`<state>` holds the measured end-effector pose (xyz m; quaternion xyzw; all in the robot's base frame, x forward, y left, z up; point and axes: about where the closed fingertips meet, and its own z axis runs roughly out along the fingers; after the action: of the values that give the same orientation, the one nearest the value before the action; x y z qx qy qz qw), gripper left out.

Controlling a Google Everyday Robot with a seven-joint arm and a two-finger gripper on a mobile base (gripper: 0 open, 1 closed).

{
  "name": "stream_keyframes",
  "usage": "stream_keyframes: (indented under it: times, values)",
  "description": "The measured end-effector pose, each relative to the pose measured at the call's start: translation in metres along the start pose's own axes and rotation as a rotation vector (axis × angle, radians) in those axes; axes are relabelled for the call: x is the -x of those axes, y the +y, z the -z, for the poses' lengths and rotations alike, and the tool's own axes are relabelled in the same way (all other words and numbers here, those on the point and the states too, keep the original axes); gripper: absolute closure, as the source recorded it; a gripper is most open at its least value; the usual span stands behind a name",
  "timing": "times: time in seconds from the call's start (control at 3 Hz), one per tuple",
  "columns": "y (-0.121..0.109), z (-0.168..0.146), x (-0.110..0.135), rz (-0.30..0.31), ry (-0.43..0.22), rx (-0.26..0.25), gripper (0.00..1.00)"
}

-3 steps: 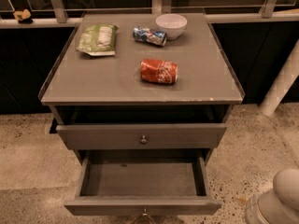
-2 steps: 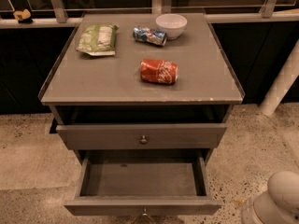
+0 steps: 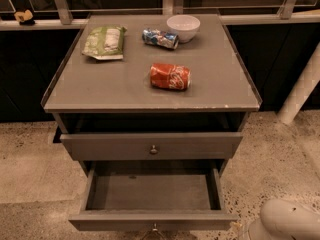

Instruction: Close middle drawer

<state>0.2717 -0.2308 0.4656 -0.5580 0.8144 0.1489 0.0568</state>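
The middle drawer [image 3: 152, 220] is the lower of the two grey drawers showing in the cabinet. It is pulled far out toward me, with its shallow empty box [image 3: 152, 191] open to view and its small dark knob [image 3: 154, 229] at the bottom edge of the frame. The drawer above it [image 3: 150, 146] stands a little way out. My gripper is out of view. Only a white rounded part of my arm [image 3: 287, 221] shows in the bottom right corner, to the right of the open drawer's front.
On the cabinet top [image 3: 100, 89] lie a crushed red can [image 3: 170, 76], a blue can [image 3: 160, 38], a white bowl [image 3: 183, 27] and a green snack bag [image 3: 104, 41]. A white post [image 3: 300, 91] stands at the right. Speckled floor surrounds the cabinet.
The white arm part has sunk lower in the bottom right corner and shifted slightly left. Both drawers and the things on top have not moved.
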Motion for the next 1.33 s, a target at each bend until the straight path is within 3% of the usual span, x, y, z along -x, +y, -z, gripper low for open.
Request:
stream_keyframes:
  times: [0.67, 1.33]
  values:
    - [0.015, -0.016, -0.016, -0.017, -0.022, 0.039, 0.00]
    - [0.015, -0.058, -0.022, -0.024, -0.022, 0.127, 0.00]
